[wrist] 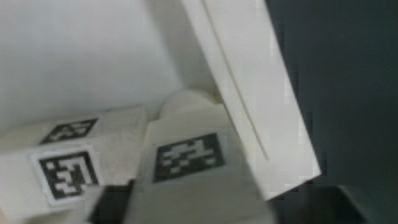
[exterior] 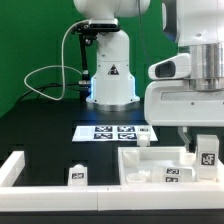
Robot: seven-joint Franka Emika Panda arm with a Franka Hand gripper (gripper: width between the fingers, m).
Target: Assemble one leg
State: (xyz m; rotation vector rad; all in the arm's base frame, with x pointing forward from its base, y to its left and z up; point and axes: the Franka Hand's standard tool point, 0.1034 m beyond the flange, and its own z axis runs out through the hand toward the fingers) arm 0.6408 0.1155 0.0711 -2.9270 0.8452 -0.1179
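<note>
My gripper [exterior: 199,150] hangs over the right end of the large white panel with a raised rim [exterior: 150,172]. It is closing on a leg [exterior: 208,152], a stubby white peg with a square marker tag, just above the panel. In the wrist view the leg [wrist: 192,150] fills the gap between my dark fingers [wrist: 114,206], at the gripper [wrist: 222,212], tag facing the camera. The panel's rim [wrist: 249,80] runs beside it, and the tags of another leg, lying in the panel, show at the left. Two more legs stand free: one [exterior: 77,175] at the exterior view's left and one [exterior: 143,141] behind the panel.
The marker board [exterior: 118,131] lies flat behind the panel. A white L-shaped fence [exterior: 18,167] borders the exterior view's left. The robot base [exterior: 110,75] with its cables stands at the back.
</note>
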